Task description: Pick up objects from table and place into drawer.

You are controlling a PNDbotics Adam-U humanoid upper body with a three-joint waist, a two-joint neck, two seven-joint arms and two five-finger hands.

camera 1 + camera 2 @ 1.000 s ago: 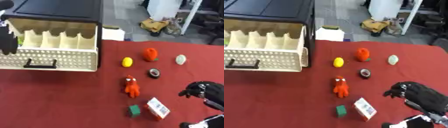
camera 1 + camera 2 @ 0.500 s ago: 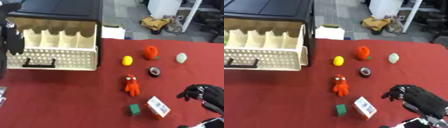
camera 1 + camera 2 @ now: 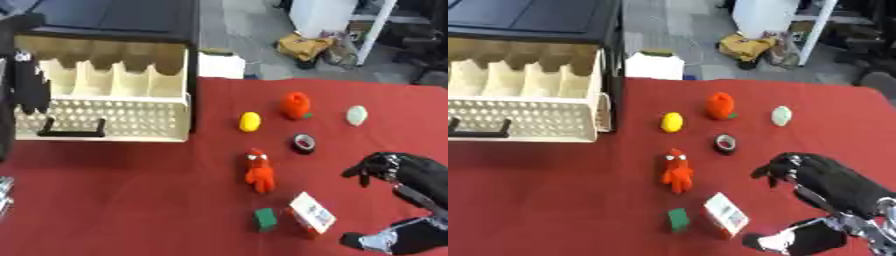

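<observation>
An open cream drawer [image 3: 114, 115] with dividers stands at the table's back left, under a black cabinet [image 3: 114, 20]. On the red cloth lie a yellow oval object [image 3: 250, 121], an orange-red rounded object [image 3: 295, 105], a pale green egg shape [image 3: 356, 115], a black tape roll [image 3: 303, 143], a red octopus-like toy [image 3: 258, 171], a green cube [image 3: 265, 219] and a white-and-orange box [image 3: 310, 220]. My right hand [image 3: 815, 175] hovers right of the toy and box, fingers loosely bent, thumb spread low, holding nothing. My left hand [image 3: 31, 85] hangs at the drawer's left end.
A white box [image 3: 220, 65] sits just beyond the table's far edge, with clutter and furniture on the floor behind. Bare red cloth [image 3: 114, 200] stretches in front of the drawer. A silver part [image 3: 4, 192] shows at the lower left edge.
My right hand has shifted a little left and farther from me, toward the tape roll. The left hand has edged slightly right along the drawer. The objects lie where they were.
</observation>
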